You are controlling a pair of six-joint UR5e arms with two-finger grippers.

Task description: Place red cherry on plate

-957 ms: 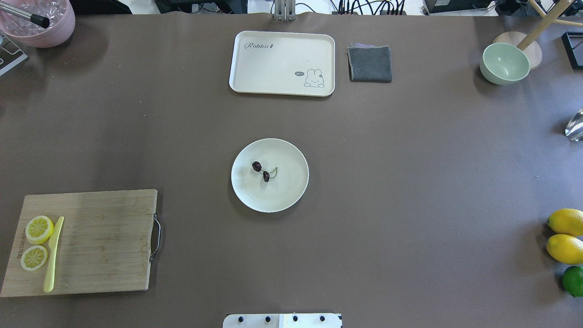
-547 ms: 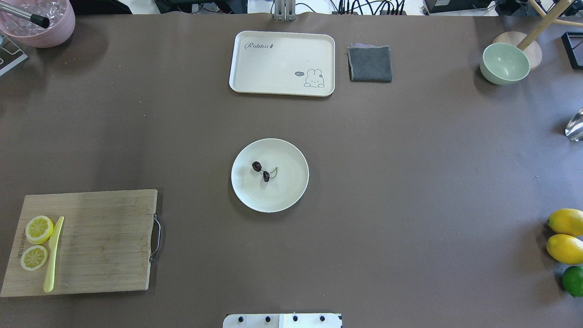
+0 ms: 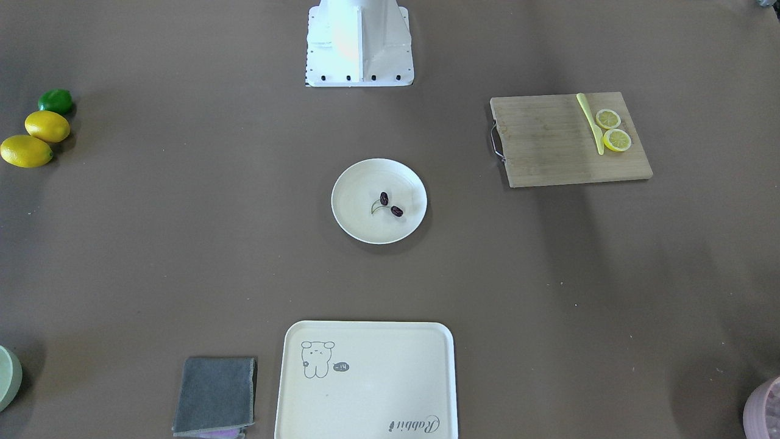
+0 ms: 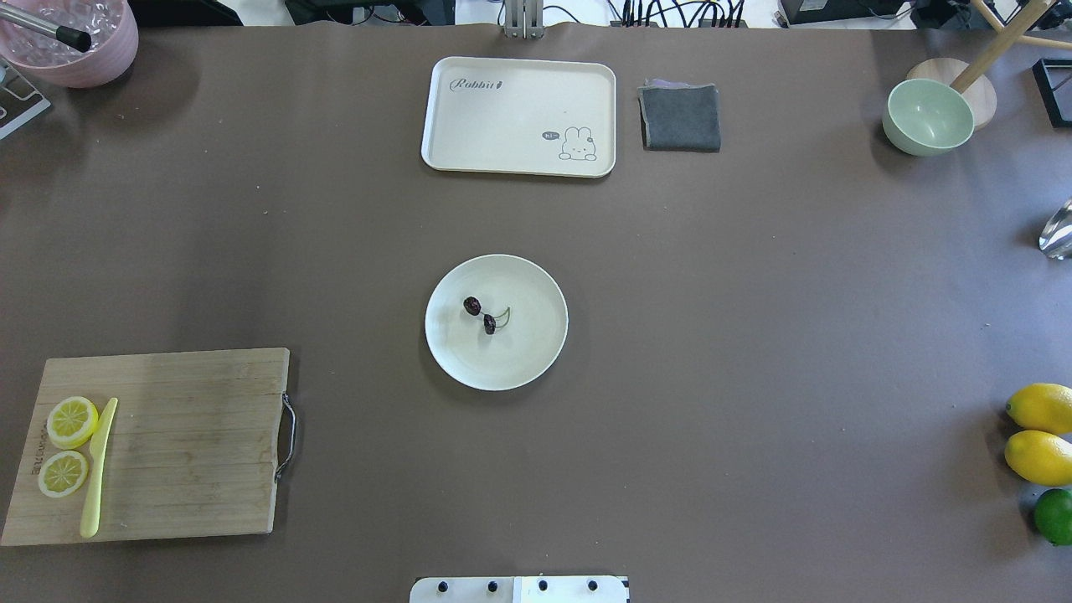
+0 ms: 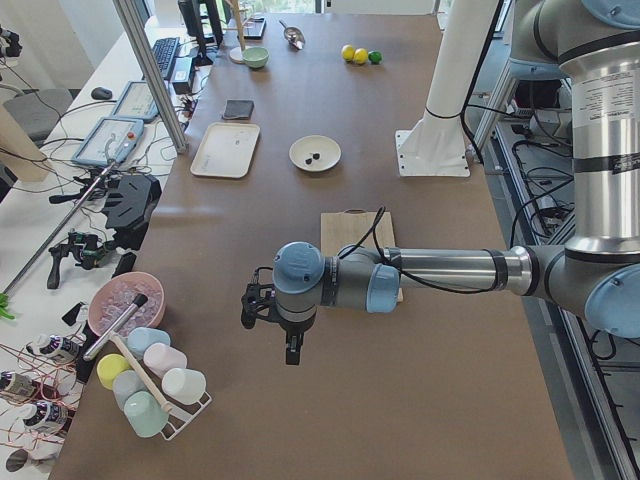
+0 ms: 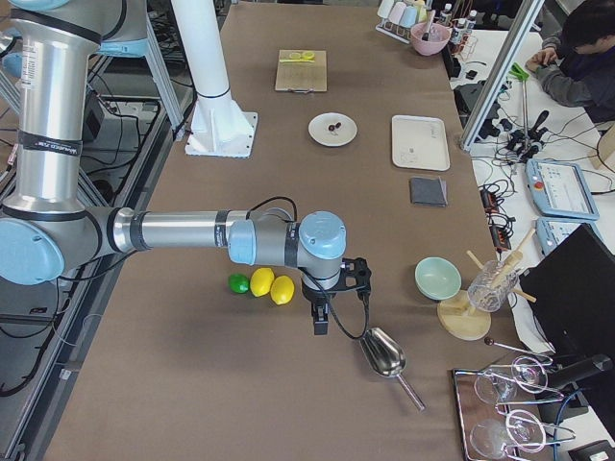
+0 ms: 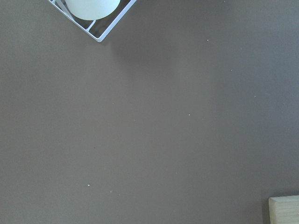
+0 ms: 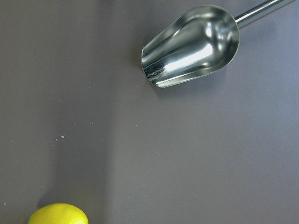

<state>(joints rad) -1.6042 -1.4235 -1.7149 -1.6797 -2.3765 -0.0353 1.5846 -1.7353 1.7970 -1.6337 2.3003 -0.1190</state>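
Note:
The red cherry (image 4: 472, 306), a pair of dark maroon fruits on thin green stems, lies on the round cream plate (image 4: 519, 356) at the table's middle, left of the plate's centre. It also shows on the plate (image 3: 359, 186) as the cherry (image 3: 384, 198) in the front-facing view. Both grippers are far from the plate. My left gripper (image 5: 291, 350) hangs over bare table past the cutting board, near the cup rack. My right gripper (image 6: 319, 325) hangs near the lemons and the metal scoop. Whether either is open or shut I cannot tell.
A wooden cutting board (image 4: 193, 444) with two lemon halves and a yellow knife lies front left. A cream tray (image 4: 519, 113) and grey cloth (image 4: 680, 117) sit at the back, a green bowl (image 4: 928, 115) back right. Lemons (image 4: 1038, 434), a lime and a metal scoop (image 8: 191, 44) lie at the right end.

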